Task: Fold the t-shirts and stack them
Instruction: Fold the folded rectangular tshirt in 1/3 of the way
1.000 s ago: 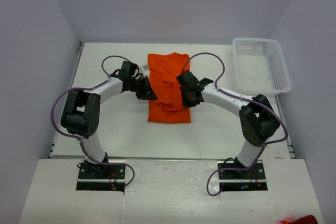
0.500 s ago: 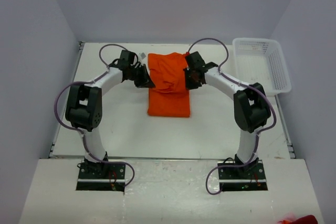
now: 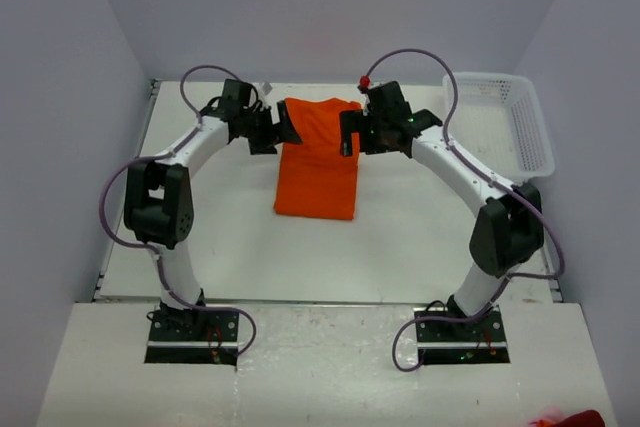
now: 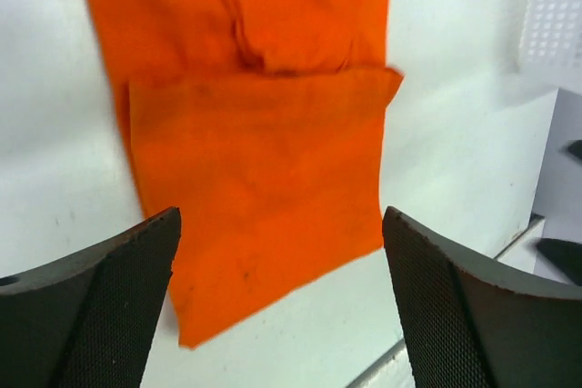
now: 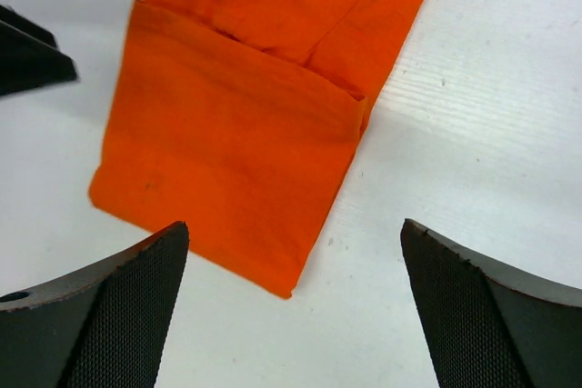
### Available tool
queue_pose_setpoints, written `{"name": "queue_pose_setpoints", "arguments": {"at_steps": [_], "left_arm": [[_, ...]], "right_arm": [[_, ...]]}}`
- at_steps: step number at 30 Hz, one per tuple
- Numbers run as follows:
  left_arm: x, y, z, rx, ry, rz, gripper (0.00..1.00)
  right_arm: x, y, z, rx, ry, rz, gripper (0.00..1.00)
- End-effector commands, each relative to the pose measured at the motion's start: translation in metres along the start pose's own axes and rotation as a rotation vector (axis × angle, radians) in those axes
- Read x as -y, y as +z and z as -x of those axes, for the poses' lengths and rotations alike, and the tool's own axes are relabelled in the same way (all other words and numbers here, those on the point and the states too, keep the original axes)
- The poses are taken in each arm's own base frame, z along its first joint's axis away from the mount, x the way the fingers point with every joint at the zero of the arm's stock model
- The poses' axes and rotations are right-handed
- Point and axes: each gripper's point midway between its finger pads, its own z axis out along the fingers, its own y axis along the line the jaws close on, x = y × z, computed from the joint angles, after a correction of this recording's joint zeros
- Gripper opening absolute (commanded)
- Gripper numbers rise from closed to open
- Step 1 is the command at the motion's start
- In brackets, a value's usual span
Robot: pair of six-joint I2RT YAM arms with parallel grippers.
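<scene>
Both arms have swung toward the far edge of the table and let go of the cloth. The left gripper hangs with its jaws spread wide and empty, just beside the left long edge of the orange t-shirt. The shirt lies mid-table as a narrow strip, its long axis running far to near, with one end doubled over. The right gripper mirrors the left at the right edge, equally wide and empty. The white basket sits well apart at far right. A further crosswise fold would likely need both grippers at one short end, and neither is nearer.
</scene>
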Motion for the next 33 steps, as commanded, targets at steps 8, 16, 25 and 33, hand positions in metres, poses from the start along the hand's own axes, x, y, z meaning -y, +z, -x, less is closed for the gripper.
{"name": "queue_pose_setpoints", "arguments": {"at_steps": [8, 16, 25, 33], "left_arm": [[0.013, -0.024, -0.049, -0.058, -0.005, -0.082, 0.15], [-0.017, -0.048, -0.103, -0.091, 0.013, -0.026, 0.51], [-0.042, -0.055, -0.141, -0.142, -0.036, -0.053, 0.53], [-0.044, -0.055, -0.145, -0.147, -0.037, -0.068, 0.53]], "right_arm": [[-0.019, -0.029, -0.055, -0.043, 0.065, 0.172, 0.00], [-0.032, -0.022, -0.121, -0.131, 0.227, 0.321, 0.90], [-0.034, -0.003, -0.166, -0.188, 0.342, 0.382, 0.88], [-0.022, 0.037, -0.159, -0.214, 0.412, 0.274, 0.81]]}}
